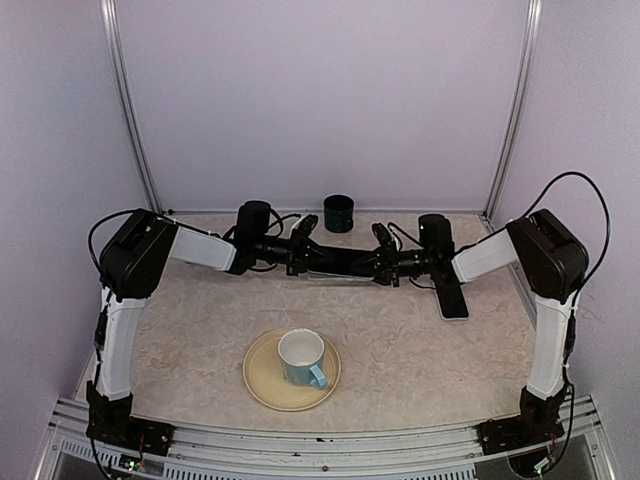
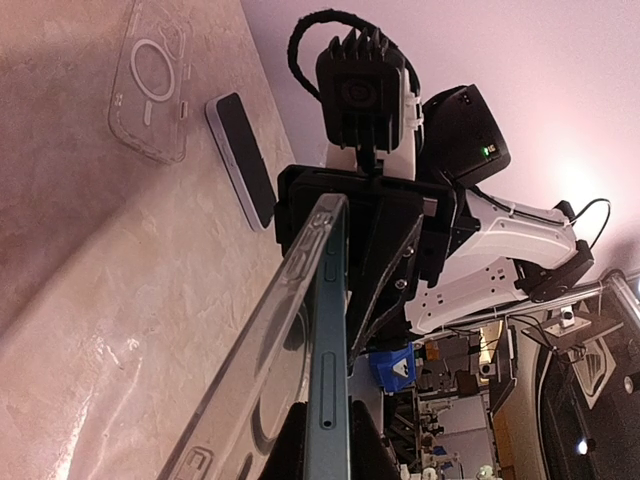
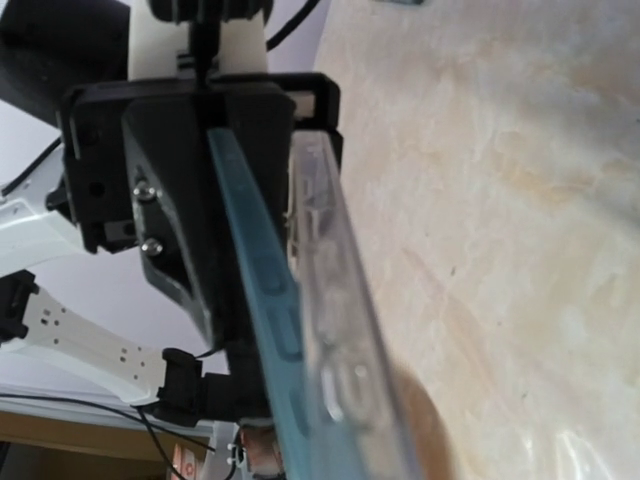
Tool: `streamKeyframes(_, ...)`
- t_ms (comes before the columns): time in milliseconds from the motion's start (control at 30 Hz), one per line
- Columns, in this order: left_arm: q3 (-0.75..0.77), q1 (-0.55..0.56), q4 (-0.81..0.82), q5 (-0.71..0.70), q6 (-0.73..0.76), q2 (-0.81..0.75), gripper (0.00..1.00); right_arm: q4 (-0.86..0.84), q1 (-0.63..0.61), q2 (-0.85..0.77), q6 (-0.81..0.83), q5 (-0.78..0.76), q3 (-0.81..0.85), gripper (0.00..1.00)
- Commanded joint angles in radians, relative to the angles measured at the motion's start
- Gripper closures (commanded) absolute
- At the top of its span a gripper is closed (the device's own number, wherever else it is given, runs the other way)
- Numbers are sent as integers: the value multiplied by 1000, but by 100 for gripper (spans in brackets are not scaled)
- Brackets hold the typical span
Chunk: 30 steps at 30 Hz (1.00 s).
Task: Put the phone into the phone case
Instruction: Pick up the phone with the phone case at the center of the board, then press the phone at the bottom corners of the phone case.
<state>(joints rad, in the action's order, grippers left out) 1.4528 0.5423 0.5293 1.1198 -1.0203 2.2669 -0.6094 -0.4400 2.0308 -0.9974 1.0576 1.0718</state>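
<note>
the left pincer (image 1: 303,252) is seen clamped tight on one end of the blue-edged phone (image 2: 328,380), which is held between the two pincers, with the clear phone case (image 2: 255,370) lying against its side. the right pincer (image 1: 387,262) is set narrowly around the opposite end of phone and case; whether it presses on them cannot be told. just to the right of that pincer a second phone (image 1: 453,297) is laid flat on the table (image 1: 200,320).

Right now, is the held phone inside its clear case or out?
Not fully in, it seems: both wrist views show the phone, blue edge bare, beside the clear case, not covered by it.
</note>
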Motion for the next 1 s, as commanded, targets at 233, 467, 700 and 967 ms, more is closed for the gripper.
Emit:
streamKeyframes(233, 13, 11, -60, -35, 6, -59, 78, -136, -16, -32, -28, 53, -20, 100)
streamKeyframes(467, -13, -24, -63, -68, 17, -103, 65, -144, -14, -52, -34, 60, -26, 100)
streamKeyframes(700, -15, -50, -153, -95, 85, -159, 53, -140, -13, -75, -30, 63, -30, 100)
streamKeyframes(967, -20, -63, -262, -154, 167, -217, 49, -107, -12, -107, -1, 64, -31, 100)
